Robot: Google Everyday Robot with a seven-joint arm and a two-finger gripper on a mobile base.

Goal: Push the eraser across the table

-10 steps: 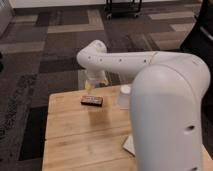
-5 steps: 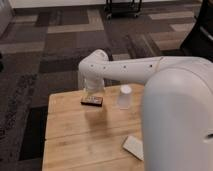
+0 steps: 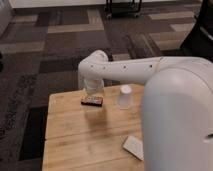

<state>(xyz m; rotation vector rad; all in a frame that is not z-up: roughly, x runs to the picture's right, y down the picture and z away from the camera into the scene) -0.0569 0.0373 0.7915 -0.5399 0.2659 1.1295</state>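
Pale plank surface (image 3: 70,137) filling the lower half of the view, seen from above and from behind a bulky white arm (image 3: 135,75). Small dark eraser (image 3: 92,101) lying flat near the far edge, toward the left part of the surface, long side running roughly left to right, with a soft shadow just in front of it. Directly above and behind it, the claw (image 3: 93,91), hanging down from the bent wrist end of the arm on the eraser's far side; impossible to say whether touching it or how far clear of it. Claw's state, clenched or released: cannot tell, tucked as seen here under the wrist housing. Just to the right of the eraser and apart from it, a white cup (image 3: 124,96) standing upside down, wider rim on the wood. Nearer the camera, well apart from both, a flat white pad (image 3: 134,147) lying askew, right end covered by the robot's large white shell. Beyond the far edge, a carpet (image 3: 50,45) of grey and brown squares, and at the very top a black cart (image 3: 122,7).
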